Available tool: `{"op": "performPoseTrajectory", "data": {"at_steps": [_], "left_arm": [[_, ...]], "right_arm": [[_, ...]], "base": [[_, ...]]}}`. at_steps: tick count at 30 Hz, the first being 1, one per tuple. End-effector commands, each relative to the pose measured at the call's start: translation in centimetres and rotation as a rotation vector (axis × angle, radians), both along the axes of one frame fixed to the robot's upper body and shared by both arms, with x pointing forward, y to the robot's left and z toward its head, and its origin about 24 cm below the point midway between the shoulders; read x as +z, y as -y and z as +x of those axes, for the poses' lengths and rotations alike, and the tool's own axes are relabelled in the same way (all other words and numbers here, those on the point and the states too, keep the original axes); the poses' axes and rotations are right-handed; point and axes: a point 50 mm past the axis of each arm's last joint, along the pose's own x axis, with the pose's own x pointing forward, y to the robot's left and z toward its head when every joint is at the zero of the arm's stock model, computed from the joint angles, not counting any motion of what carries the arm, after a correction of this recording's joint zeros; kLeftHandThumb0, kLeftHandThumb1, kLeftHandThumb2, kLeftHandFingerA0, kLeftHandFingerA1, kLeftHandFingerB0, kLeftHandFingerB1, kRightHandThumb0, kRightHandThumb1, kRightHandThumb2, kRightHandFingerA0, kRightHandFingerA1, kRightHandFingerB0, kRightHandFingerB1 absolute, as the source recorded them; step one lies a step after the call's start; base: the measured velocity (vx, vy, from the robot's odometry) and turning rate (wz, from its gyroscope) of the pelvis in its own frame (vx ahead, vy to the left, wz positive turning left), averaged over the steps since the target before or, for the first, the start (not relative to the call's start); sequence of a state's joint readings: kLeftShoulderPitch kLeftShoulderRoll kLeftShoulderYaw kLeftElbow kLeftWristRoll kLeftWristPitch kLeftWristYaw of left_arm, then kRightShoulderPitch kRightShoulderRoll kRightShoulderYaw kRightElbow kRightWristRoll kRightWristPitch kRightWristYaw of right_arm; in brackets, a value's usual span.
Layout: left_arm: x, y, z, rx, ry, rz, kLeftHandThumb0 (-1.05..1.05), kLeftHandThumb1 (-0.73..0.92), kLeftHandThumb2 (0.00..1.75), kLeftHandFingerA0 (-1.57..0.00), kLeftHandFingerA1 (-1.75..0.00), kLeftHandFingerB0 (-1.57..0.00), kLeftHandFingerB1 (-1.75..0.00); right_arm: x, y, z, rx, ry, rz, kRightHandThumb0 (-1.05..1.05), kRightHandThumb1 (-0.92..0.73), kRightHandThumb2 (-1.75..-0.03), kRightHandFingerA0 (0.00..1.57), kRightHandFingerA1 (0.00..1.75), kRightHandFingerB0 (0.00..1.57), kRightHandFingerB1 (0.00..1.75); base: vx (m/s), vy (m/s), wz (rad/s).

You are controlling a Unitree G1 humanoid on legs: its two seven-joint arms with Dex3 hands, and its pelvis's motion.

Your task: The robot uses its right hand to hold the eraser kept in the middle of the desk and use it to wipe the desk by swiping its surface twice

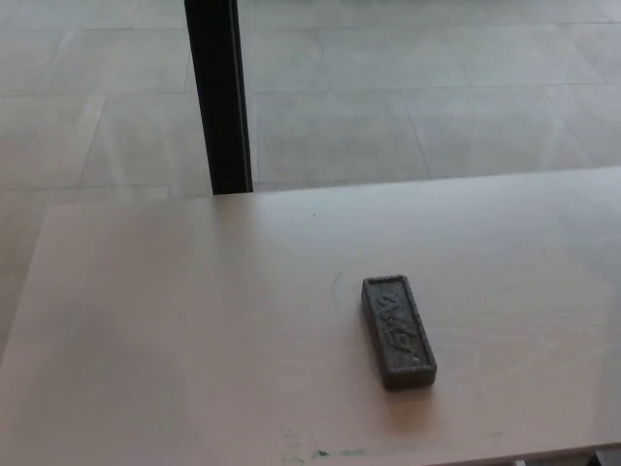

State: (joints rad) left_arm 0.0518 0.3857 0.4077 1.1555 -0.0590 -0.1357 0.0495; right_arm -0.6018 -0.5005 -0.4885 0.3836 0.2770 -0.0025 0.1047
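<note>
A pale tiled floor (408, 107) fills the upper half of the frame. The light bench (194, 320) spreads across the lower half, cut off at the left, right and bottom edges. A black post (221, 97) stands upright at the upper left, behind the bench's far edge. The dark eraser (398, 331) lies flat on the bench, lower right of centre, untouched. Faint smudges mark the bench's near edge. Neither hand shows, so the fingers' state cannot be told.

The eraser (398, 331) is lying flat on the desk (175, 330), a little right of the middle and toward the near edge, its long side running front to back. Behind the desk's far edge, a post (220, 97) is standing on the tiled floor (417, 87), left of the eraser.
</note>
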Motion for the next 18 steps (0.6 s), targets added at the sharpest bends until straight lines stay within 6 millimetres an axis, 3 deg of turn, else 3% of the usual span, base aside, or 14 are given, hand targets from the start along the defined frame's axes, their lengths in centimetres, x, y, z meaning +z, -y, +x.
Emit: {"op": "performPoseTrajectory", "data": {"at_steps": [1, 3, 4, 5, 6, 7, 8, 11, 13, 14, 15, 17, 18], "left_arm": [[0.5, -0.6, -0.2, 0.035, 0.041, 0.021, -0.5, 0.5, 0.9, -0.76, -0.84, -0.58, -0.7], [0.5, -0.6, -0.1, 0.023, 0.026, 0.03, -0.5, 0.51, 0.91, -0.79, -0.86, -0.62, -0.71], [0.5, -0.6, 0.0, 0.018, 0.031, 0.028, -0.45, 0.66, 0.58, -0.83, -0.82, -0.65, -0.63], [0.6, -0.6, 0.0, 0.01, 0.027, 0.035, -0.5, 0.51, 0.91, -0.8, -0.84, -0.62, -0.71], [0.6, -0.6, 0.0, 0.007, 0.026, 0.04, -0.46, 0.65, 0.6, -0.85, -0.82, -0.69, -0.65], [0.6, -0.6, 0.0, 0.004, 0.024, 0.044, -0.46, 0.66, 0.59, -0.84, -0.81, -0.69, -0.65], [0.5, -0.6, 0.0, 0.001, 0.022, 0.043, -0.51, 0.51, 0.91, -0.8, -0.83, -0.62, -0.7], [0.4, -0.5, 0.1, 0.02, 0.036, 0.02, -0.5, 0.51, 0.9, -0.81, -0.86, -0.65, -0.73], [0.5, -0.4, 0.1, 0.004, 0.035, 0.023, -0.5, 0.51, 0.91, -0.81, -0.84, -0.65, -0.73], [0.5, -0.5, 0.1, -0.001, 0.036, 0.016, -0.44, 0.67, 0.6, -0.84, -0.8, -0.67, -0.65], [0.5, -0.5, 0.1, 0.002, 0.044, 0.009, -0.48, 0.52, 0.92, -0.78, -0.8, -0.62, -0.72], [0.5, -0.6, 0.0, -0.002, 0.041, 0.01, -0.49, 0.52, 0.91, -0.79, -0.82, -0.64, -0.73], [0.5, -0.5, 0.0, -0.013, 0.03, 0.022, -0.45, 0.66, 0.59, -0.84, -0.78, -0.64, -0.63]], "right_arm": [[1.3, -10.3, 4.0, 0.249, -0.066, 0.037, -0.26, -0.82, -0.69, 0.78, 1.54, 0.63, 0.55], [1.0, -11.6, 4.2, 0.271, -0.086, 0.032, -0.3, -0.81, -0.68, 0.81, 1.51, 0.65, 0.55], [0.8, -12.6, 4.3, 0.287, -0.099, 0.02, -0.35, -0.81, -0.69, 0.82, 1.54, 0.66, 0.59], [0.0, -14.8, 4.6, 0.335, -0.138, 0.004, -0.35, -0.79, -0.69, 0.83, 1.57, 0.7, 0.78], [-0.5, -15.8, 4.8, 0.358, -0.158, -0.015, -0.35, -0.8, -0.69, 0.82, 1.63, 0.69, 0.86], [-1.1, -17.1, 4.9, 0.394, -0.186, -0.031, -0.34, -0.8, -0.68, 0.83, 1.66, 0.68, 0.9], [-2.0, -18.3, 4.9, 0.437, -0.211, -0.026, -0.34, -0.81, -0.65, 0.9, 1.66, 0.69, 0.96], [-5.1, -21.0, 5.1, 0.497, -0.319, -0.048, -0.39, -0.8, -0.69, 0.91, 1.72, 0.62, 1.02], [-6.1, -21.6, 5.1, 0.5, -0.34, -0.048, -0.35, -0.8, -0.71, 0.9, 1.73, 0.63, 1.08], [-6.8, -22.0, 5.1, 0.501, -0.356, -0.055, -0.35, -0.86, -0.71, 0.92, 1.75, 0.62, 1.2], [-8.3, -23.0, 5.1, 0.48, -0.408, -0.087, -0.34, -0.85, -0.74, 0.93, 1.75, 0.61, 1.42], [-8.9, -23.3, 5.1, 0.463, -0.438, -0.094, -0.36, -0.88, -0.69, 0.92, 1.75, 0.63, 1.46], [-9.9, -23.9, 5.0, 0.458, -0.469, -0.064, -0.37, -0.88, -0.69, 0.94, 1.75, 0.65, 1.56]], "base": [[0.0, 0.0, 0.0], [0.0, 0.0, 0.0], [0.0, 0.0, 0.0], [0.0, 0.0, 0.0], [0.0, 0.0, 0.0], [0.0, 0.0, 0.0], [0.0, 0.0, 0.0], [0.0, 0.0, 0.0], [0.0, 0.0, 0.0], [0.0, 0.0, 0.0], [0.0, 0.0, 0.0], [0.0, 0.0, 0.0], [-0.05, -0.013, 0.06]]}}
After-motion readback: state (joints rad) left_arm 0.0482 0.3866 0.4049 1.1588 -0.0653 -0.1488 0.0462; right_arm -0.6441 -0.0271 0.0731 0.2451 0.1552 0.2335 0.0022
